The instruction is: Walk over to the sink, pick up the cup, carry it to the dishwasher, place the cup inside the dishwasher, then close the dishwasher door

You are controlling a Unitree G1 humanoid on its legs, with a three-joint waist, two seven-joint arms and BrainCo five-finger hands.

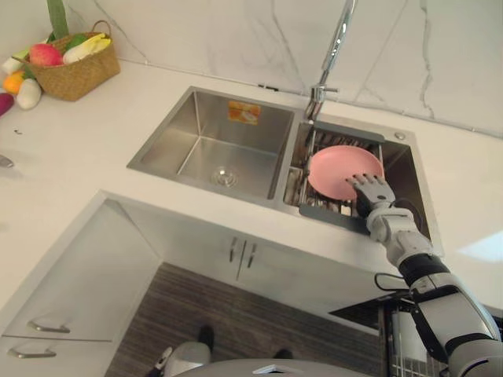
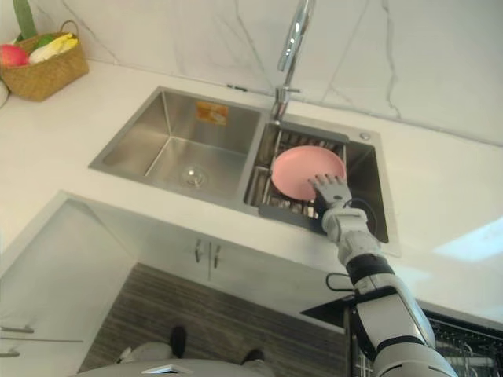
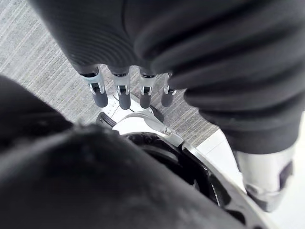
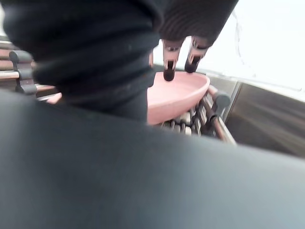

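Pink dish, a shallow bowl rather than a cup, lay tilted on the dark rack in the right basin of the sink, just below the foot of the tap; the right hand reached over the sink's front edge to the dish's near rim, its fingers straight and spread, closed round nothing; in the right wrist view two dark fingertips hung just over the dish's inner face, and whether they touched it I could not tell; the left basin held a drain in its floor and an orange sticker on its back wall; a woven basket of fruit stood on the white counter at the far left, well apart from the sink, against the marbled wall; below the counter were white cupboard doors with paired handles; at the lower right, beside the right arm, the dishwasher stood open with its wire basket showing; the left hand hung over the grey wood-grain floor, fingers straight in a row and holding nothing.
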